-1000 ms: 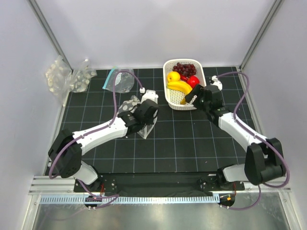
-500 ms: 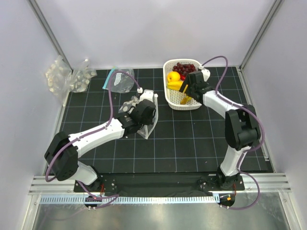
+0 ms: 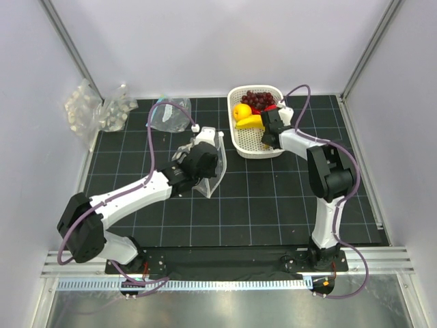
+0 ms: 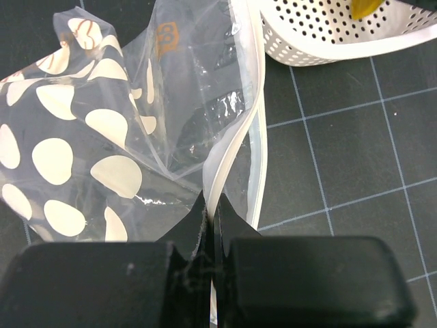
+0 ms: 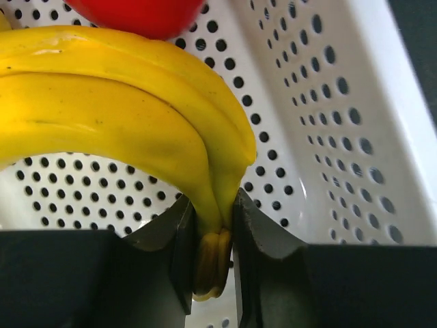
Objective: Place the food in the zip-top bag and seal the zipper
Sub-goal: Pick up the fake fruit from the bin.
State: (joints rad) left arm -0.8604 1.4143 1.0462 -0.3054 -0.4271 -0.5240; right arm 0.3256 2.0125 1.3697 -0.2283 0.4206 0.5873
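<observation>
My left arm [image 3: 136,191] lies low and stretched from its base at the near left corner, going diagonally to the middle of the table [image 3: 273,198]. My left jaws are closed and pinch the pale rim of the zip-top bag [image 4: 136,102], so the bag stands upright on the table, just beside the near left corner of the white basket [image 3: 232,133]. The zipper [image 4: 235,137] runs up from the jaws as a thin, almost colourless strip that bends to one side. The bag is clear, soft and wrinkled plastic with cream round dots printed on one wall. I see no food inside it.

My right arm [image 3: 328,178] rises from its base at the near right, folds at the elbow and reaches to the far side into the basket. My right jaws are closed on the stem end of the banana [image 5: 102,116], one finger on each side of the brownish tip. The banana is smooth, curved and bright yellow, and it lies on the basket floor.

The basket is hard white plastic, pierced with many small round holes. It holds also a round yellow fruit [image 3: 241,111], a round red fruit [image 5: 136,10] which touches the banana, and a dark purple grape bunch [image 3: 261,99] at the far end.
</observation>
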